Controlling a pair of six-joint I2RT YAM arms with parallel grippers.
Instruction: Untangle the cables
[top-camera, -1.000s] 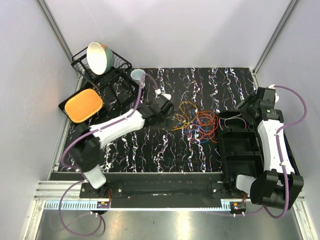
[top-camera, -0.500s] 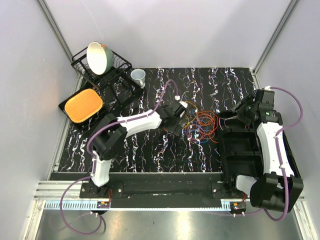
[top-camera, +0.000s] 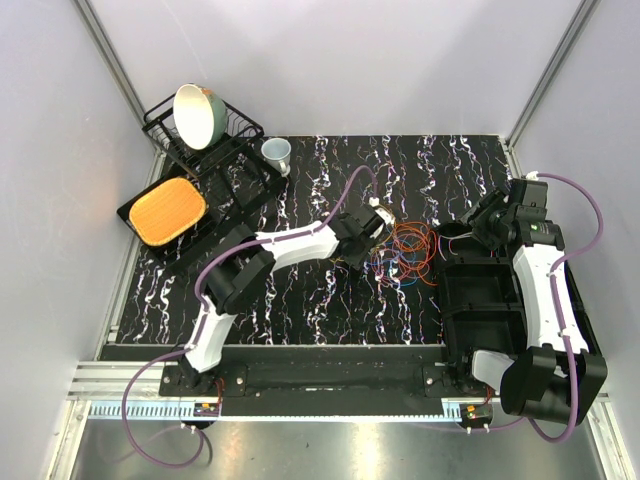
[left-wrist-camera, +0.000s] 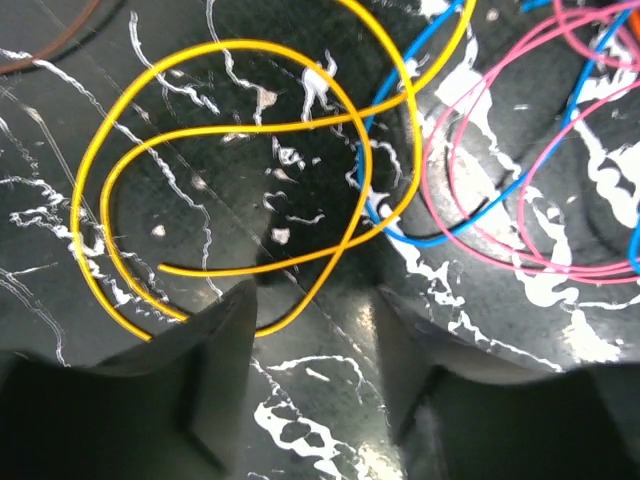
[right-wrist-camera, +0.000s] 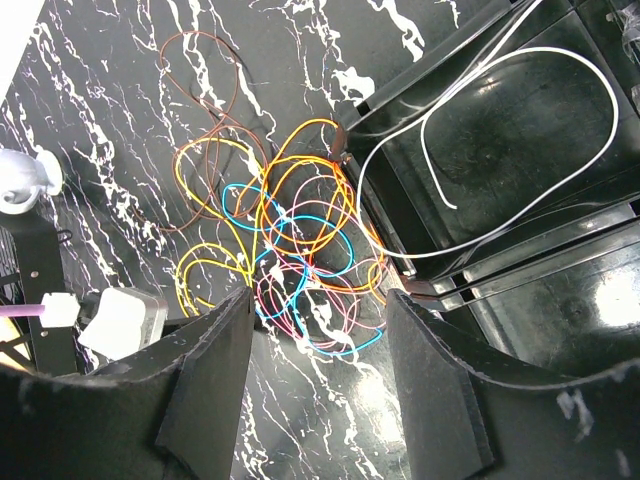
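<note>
Mid-desk (top-camera: 300, 290), at the left edge of the cables (top-camera: 408, 250), the left claw (left-wrist-camera: 315, 335) stands part-open astride the low bend of a yellow cable (left-wrist-camera: 240, 45), not yet pinching it. It would do best to centre that bend, close firmly, then draw it slowly leftward so crossing loops slip free. The right claw (right-wrist-camera: 320, 300) hovers wide and empty over the back of the divided bin.

Black marbled table (top-camera: 300, 300) under me: cables (top-camera: 405, 250) piled on it, divided bin (top-camera: 480, 272) right of them, rack (top-camera: 240, 130) and cup (top-camera: 277, 153) far left.
</note>
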